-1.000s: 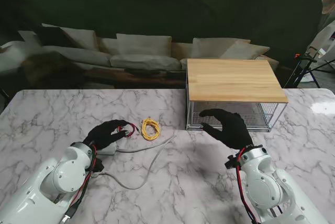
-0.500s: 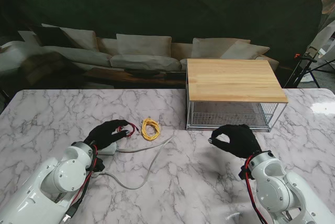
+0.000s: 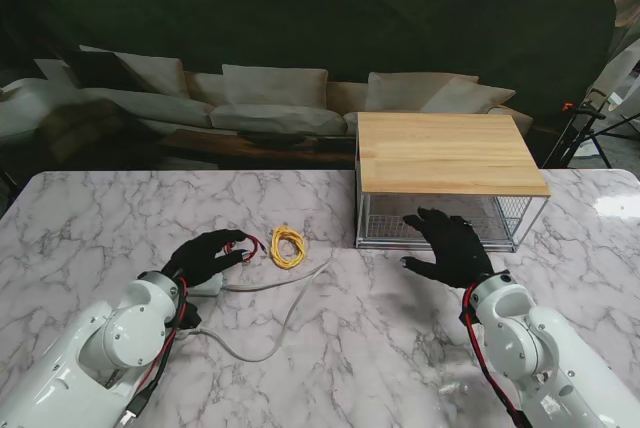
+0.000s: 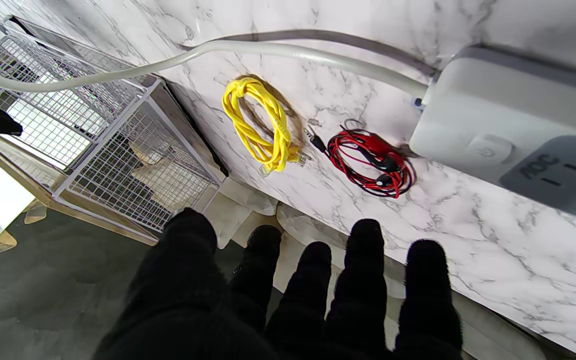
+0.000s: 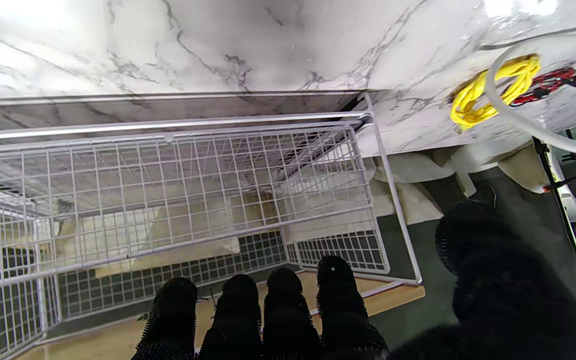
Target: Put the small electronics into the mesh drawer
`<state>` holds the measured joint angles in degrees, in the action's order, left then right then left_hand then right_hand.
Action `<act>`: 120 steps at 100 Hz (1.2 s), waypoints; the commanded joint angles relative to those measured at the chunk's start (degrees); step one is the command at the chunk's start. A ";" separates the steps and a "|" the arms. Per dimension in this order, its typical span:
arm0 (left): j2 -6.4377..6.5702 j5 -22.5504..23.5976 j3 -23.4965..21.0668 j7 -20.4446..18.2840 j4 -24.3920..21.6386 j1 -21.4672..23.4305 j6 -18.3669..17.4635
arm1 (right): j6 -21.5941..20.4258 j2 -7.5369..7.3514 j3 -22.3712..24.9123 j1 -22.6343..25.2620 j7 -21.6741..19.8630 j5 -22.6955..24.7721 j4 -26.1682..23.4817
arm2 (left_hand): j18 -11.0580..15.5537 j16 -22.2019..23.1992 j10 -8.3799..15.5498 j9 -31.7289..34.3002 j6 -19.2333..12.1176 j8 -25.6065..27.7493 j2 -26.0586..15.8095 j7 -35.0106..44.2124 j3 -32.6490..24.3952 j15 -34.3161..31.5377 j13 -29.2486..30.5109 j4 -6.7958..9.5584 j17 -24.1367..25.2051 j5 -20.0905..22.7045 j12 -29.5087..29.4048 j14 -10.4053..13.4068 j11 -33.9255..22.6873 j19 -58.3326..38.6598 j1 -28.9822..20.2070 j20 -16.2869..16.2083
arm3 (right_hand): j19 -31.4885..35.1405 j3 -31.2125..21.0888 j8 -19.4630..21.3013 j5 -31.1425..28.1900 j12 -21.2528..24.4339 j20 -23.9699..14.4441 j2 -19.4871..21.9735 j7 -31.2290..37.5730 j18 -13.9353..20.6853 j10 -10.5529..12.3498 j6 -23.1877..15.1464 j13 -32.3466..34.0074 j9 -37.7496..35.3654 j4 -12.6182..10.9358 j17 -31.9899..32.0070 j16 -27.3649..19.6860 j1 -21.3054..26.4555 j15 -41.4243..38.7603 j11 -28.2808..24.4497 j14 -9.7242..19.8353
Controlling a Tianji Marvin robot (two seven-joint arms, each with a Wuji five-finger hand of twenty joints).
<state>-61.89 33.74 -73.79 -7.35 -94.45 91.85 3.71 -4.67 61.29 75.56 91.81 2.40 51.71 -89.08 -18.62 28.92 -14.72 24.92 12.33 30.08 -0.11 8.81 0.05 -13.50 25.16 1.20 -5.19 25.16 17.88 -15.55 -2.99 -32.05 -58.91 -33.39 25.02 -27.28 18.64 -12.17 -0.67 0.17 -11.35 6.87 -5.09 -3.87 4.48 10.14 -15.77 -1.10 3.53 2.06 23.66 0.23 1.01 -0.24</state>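
The white mesh drawer [image 3: 380, 223] sits under a wooden top [image 3: 445, 151] at the far right; it also shows in the right wrist view [image 5: 168, 190]. My right hand [image 3: 450, 246] hovers open at the drawer's front, fingers spread, holding nothing. A yellow cable coil [image 3: 288, 245] and a red-black cable coil [image 3: 247, 245] lie left of the drawer, clear in the left wrist view [image 4: 260, 125] [image 4: 373, 162]. My left hand [image 3: 205, 256] hangs open just above the red coil, its fingers [image 4: 363, 280] apart from it. A white power strip [image 4: 508, 130] lies under that hand.
The power strip's grey cord [image 3: 285, 318] loops across the table toward me and back past the yellow coil. Beyond the table's far edge stands a sofa [image 3: 270, 98]. A folding stand [image 3: 600, 128] is off the far right corner.
My right hand drew back from the drawer front with fingers pinched, then opened and returned to the front. The drawer, the cables and my left hand have stayed put.
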 commanded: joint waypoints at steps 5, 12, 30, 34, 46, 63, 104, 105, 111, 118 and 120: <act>-0.04 -0.03 0.22 -0.81 -0.17 0.17 -0.43 | 0.76 -0.07 -1.18 -2.57 2.16 3.04 2.48 | -0.51 -0.40 0.71 0.50 0.16 0.07 -3.03 -0.08 1.33 0.76 -0.79 -1.14 0.95 -1.14 0.39 0.18 -0.51 0.42 1.01 -0.33 | -4.11 -2.53 2.59 3.46 0.66 -0.09 -2.10 1.17 -3.57 1.48 -3.34 -2.30 1.28 0.88 1.50 -0.47 -3.01 1.23 0.76 -1.68; -0.06 -0.03 0.21 -0.69 -0.12 0.18 -0.59 | 1.94 -0.16 -2.18 -4.07 2.65 4.08 3.95 | -0.49 -0.42 0.80 0.50 0.08 0.07 -3.03 -0.07 1.30 0.78 -0.81 -1.13 1.03 -1.13 0.39 0.20 -0.51 0.50 0.99 -0.30 | -2.54 -3.98 4.56 3.45 -2.65 -1.72 -3.62 1.95 -7.60 1.31 -4.83 -1.37 1.34 1.14 2.35 0.79 -3.85 0.92 -2.53 -2.51; -0.09 -0.07 0.21 -0.51 -0.06 0.21 -0.79 | 3.89 -0.14 -4.64 -8.41 2.53 3.50 8.10 | -0.63 -0.44 0.76 0.56 0.13 0.06 -3.02 -0.08 1.28 0.81 -0.82 -1.13 1.09 -1.11 0.39 0.21 -0.53 0.65 0.96 -0.24 | 1.63 -4.59 7.06 2.68 -9.11 -4.14 -5.19 2.33 -10.38 0.77 -5.59 1.27 5.00 1.34 2.76 3.71 -3.36 0.05 -14.80 -3.83; -0.09 -0.11 0.22 -0.50 -0.07 0.22 -0.83 | 4.16 -0.11 -5.22 -9.41 2.39 3.11 8.99 | -0.55 -0.45 0.76 0.46 0.13 0.05 -3.02 -0.10 1.31 0.84 -0.87 -1.14 1.07 -1.16 0.38 0.20 -0.49 0.66 1.00 -0.24 | 2.04 -4.61 7.15 2.57 -9.38 -4.29 -5.18 2.32 -10.57 0.96 -5.88 1.70 5.03 1.33 2.55 3.95 -3.08 -0.10 -15.52 -3.98; -0.09 -0.10 0.22 -0.46 -0.05 0.24 -0.99 | 5.22 -0.09 -7.46 -12.85 2.25 2.53 12.26 | -0.64 -0.46 0.80 0.54 0.11 0.04 -3.00 -0.11 1.29 0.85 -0.86 -1.14 1.14 -1.17 0.38 0.21 -0.52 0.76 0.98 -0.22 | 5.80 -3.75 8.38 1.49 -11.34 -5.83 -4.91 3.49 -11.92 1.00 -6.47 4.36 4.50 1.36 1.89 6.14 -1.02 -1.47 -20.23 -4.59; -0.10 0.04 0.07 -0.29 -0.12 0.42 -1.12 | 6.60 0.30 -11.28 -17.20 2.84 0.36 16.95 | -0.63 -0.47 0.79 0.55 0.07 0.05 -3.01 -0.09 1.30 0.85 -0.85 -1.15 1.10 -1.15 0.38 0.24 -0.53 0.79 1.04 -0.24 | 24.31 -1.04 16.69 -3.97 -22.84 -21.80 -5.74 14.87 -13.17 -0.82 -9.91 13.57 3.38 0.70 -5.53 15.51 6.52 -9.94 -32.97 -5.19; -0.06 -0.06 0.10 -0.53 -0.25 0.52 -1.07 | 5.34 1.43 -14.89 -19.74 7.09 -3.07 21.12 | -0.65 -0.50 0.76 0.50 0.08 0.04 -2.98 -0.09 1.29 0.90 -0.92 -1.15 1.22 -1.16 0.37 0.34 -0.51 1.02 1.01 -0.22 | 56.06 -29.65 34.64 -11.83 -46.67 -46.12 -14.96 53.81 -6.75 4.84 -29.61 25.54 -11.56 8.48 -22.73 38.36 25.75 -55.08 -56.56 -2.41; -0.07 -0.06 0.11 -0.53 -0.25 0.52 -1.08 | 5.21 1.42 -14.84 -19.67 7.20 -2.98 21.07 | -0.67 -0.50 0.75 0.52 0.09 0.04 -2.99 -0.09 1.27 0.90 -0.93 -1.14 1.23 -1.16 0.38 0.27 -0.52 1.03 0.98 -0.22 | 56.45 -30.11 34.84 -12.43 -46.87 -46.22 -15.14 54.27 -6.68 5.01 -29.69 26.02 -12.08 8.63 -23.21 38.45 26.00 -55.62 -56.84 -2.46; -0.07 -0.09 0.11 -0.52 -0.26 0.52 -1.09 | 4.39 1.33 -14.29 -18.99 7.17 -2.73 20.31 | -0.76 -0.51 0.76 0.48 0.05 0.05 -2.99 -0.09 1.29 0.91 -0.94 -1.15 1.22 -1.15 0.37 0.32 -0.50 1.05 1.01 -0.22 | 58.56 -33.38 36.34 -16.41 -47.95 -46.28 -16.23 56.92 -5.86 5.75 -29.57 27.69 -14.67 10.30 -25.22 38.34 27.13 -58.96 -58.22 -2.90; -0.07 -0.08 0.12 -0.50 -0.27 0.52 -1.10 | 3.71 1.07 -13.43 -17.81 6.55 -2.10 18.81 | -0.75 -0.51 0.80 0.53 0.03 0.05 -3.00 -0.09 1.28 0.90 -0.93 -1.15 1.23 -1.15 0.37 0.36 -0.52 1.08 1.01 -0.23 | 60.23 -35.02 37.52 -19.68 -48.79 -46.12 -16.94 58.64 -5.18 6.29 -29.24 29.14 -16.78 11.22 -26.83 38.17 27.72 -61.47 -59.15 -3.03; -0.07 -0.08 0.13 -0.49 -0.27 0.51 -1.10 | 3.49 0.97 -13.13 -17.39 6.26 -1.82 18.30 | -0.75 -0.51 0.78 0.58 0.01 0.05 -2.99 -0.08 1.29 0.90 -0.91 -1.15 1.23 -1.13 0.38 0.39 -0.54 1.08 1.02 -0.23 | 60.38 -35.33 37.71 -20.30 -48.84 -46.06 -17.22 58.92 -5.08 6.31 -29.24 29.32 -16.98 11.25 -27.08 38.12 27.89 -61.68 -59.18 -3.10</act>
<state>-61.89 33.74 -73.83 -7.04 -94.47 92.32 2.72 -0.42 62.57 62.16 72.94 9.42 48.88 -68.75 -18.62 28.92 -14.72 24.93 12.33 30.07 -0.11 8.81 0.05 -13.50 25.16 1.20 -4.98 25.16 17.88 -15.55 -2.99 -31.88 -58.91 -33.39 77.08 -57.84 51.99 -26.55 -48.30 -42.95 -28.77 57.55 -14.18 0.88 -19.81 37.92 -31.49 9.59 -21.60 39.40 47.04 -59.01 -55.50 -2.77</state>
